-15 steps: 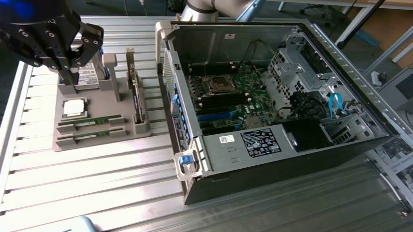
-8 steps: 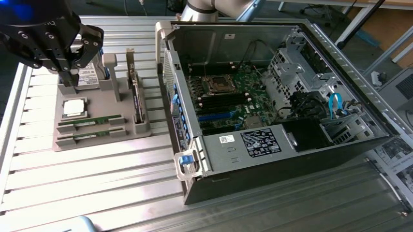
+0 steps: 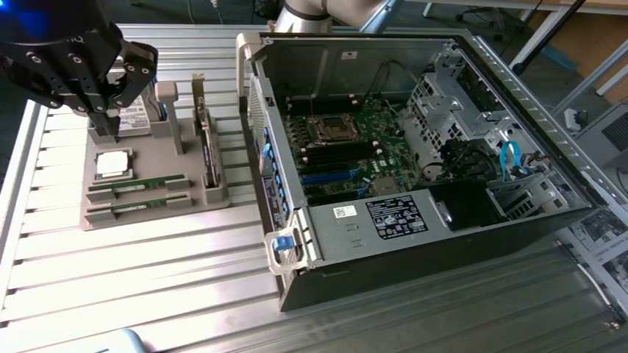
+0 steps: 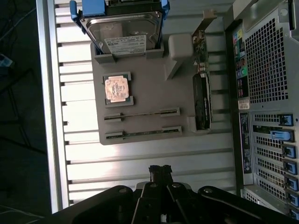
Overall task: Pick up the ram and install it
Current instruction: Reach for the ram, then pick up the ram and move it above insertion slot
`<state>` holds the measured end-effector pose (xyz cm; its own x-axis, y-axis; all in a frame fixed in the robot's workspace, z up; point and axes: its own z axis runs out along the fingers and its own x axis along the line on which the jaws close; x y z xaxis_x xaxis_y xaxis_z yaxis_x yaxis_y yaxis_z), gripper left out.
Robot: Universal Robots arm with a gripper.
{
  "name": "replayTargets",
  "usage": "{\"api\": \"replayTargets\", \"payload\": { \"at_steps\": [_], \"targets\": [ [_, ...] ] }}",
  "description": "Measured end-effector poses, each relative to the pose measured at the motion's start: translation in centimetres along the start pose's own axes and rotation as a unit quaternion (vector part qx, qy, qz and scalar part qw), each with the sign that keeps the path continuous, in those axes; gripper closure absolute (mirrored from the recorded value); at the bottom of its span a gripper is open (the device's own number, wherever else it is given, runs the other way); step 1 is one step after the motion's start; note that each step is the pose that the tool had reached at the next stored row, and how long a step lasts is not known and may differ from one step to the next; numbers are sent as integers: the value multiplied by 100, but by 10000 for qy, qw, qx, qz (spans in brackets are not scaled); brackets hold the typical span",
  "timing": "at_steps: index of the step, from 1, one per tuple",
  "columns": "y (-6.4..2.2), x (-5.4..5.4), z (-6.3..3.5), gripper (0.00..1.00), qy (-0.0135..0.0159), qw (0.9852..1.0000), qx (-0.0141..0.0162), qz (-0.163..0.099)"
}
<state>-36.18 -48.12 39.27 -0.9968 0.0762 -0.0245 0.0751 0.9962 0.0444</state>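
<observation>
Exterior view: at 10 o'clock the fingers [image 3: 104, 125] hang pinched together, gripping nothing, above the grey tray [image 3: 187, 209]. One ram stick [image 3: 137, 183] and the second ram stick [image 3: 140, 203] sit slotted there, 9 o'clock from the computer case [image 3: 412, 132].

Wrist view: the fingers [image 4: 160, 169] are closed and empty. One ram stick [image 4: 142, 114] and the second ram stick [image 4: 142, 132] lie side by side in the tray [image 4: 145, 88].

Exterior view looks down obliquely; wrist view looks straight down, closer; both share the tray [image 3: 147, 158] [image 4: 149, 93].

Your gripper [image 3: 105, 121] hangs in the upper left of the exterior view, its black body angled downward. In the wrist view your fingertips [image 4: 155, 171] are pressed together, empty. Your arm [image 3: 304, 13] enters at top centre.
</observation>
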Motion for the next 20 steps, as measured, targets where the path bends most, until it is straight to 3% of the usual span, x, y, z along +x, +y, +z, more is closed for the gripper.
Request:
{"api": "replayTargets", "payload": {
  "at_steps": [6, 20],
  "targets": [
    [-35, -2, -2, 89, 0, 10000, 0, 1],
    [-31, -1, 2, 89, 1, 10000, 1, -4]
  ]
}}
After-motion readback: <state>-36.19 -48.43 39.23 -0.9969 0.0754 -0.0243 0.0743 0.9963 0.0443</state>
